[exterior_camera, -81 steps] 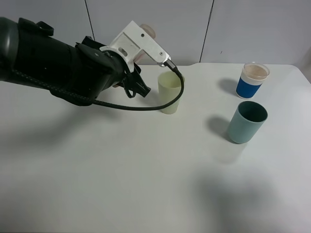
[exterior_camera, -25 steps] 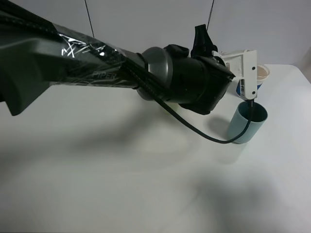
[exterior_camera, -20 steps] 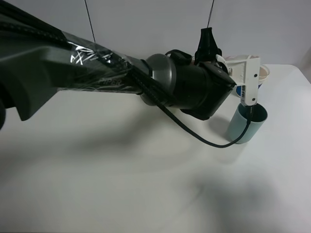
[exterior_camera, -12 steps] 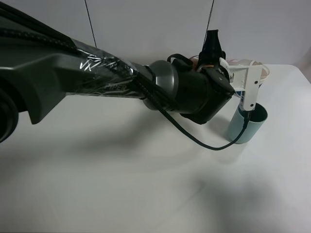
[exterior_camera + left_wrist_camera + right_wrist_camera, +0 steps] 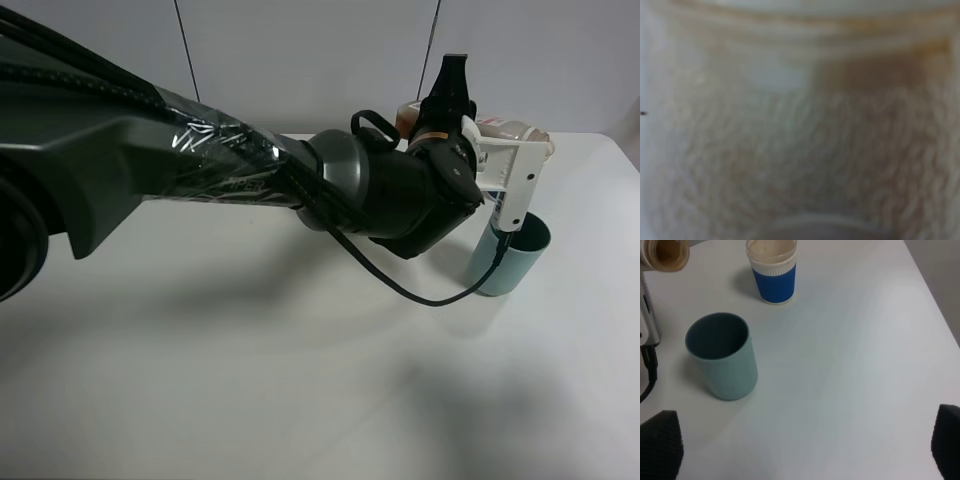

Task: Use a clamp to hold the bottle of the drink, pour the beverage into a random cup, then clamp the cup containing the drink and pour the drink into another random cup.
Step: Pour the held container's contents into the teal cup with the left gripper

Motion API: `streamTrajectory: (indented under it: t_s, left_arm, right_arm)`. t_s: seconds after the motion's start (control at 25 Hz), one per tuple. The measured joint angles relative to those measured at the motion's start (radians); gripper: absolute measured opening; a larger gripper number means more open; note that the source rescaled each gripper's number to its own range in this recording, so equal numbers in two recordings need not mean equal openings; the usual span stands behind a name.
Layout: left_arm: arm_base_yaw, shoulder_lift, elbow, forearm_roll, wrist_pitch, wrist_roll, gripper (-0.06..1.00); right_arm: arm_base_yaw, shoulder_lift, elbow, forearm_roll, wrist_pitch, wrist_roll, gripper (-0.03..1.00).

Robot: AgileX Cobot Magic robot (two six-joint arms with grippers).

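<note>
Left arm (image 5: 200, 150) reaches across the table to the teal cup (image 5: 518, 255), wrist rolled sideways. Left gripper (image 5: 440, 118) is clamped on the bottle (image 5: 512, 129). The bottle lies near-horizontal, raised, with its mouth on the teal cup's far side. Right gripper (image 5: 804, 442) hovers on the cup's near side, fingers spread wide. Blue cup (image 5: 772, 277) stands beyond the teal cup.

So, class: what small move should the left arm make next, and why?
Probably tip the bottle so its mouth dips toward the teal cup. The left pincer holds it roughly level near that cup, nothing is streaming out, and no drink shows in the cup.
</note>
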Motion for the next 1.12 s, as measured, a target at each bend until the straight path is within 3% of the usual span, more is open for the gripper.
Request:
streamTrajectory:
  t_s: [0.64, 1.12]
  left_arm:
    - [0.000, 0.000, 0.000, 0.123, 0.000, 0.000, 0.06]
    - [0.000, 0.000, 0.000, 0.171, -0.011, 0.002, 0.06]
  right_arm:
    - [0.000, 0.000, 0.000, 0.000, 0.000, 0.000, 1.00]
    - [0.000, 0.000, 0.000, 0.000, 0.000, 0.000, 1.00]
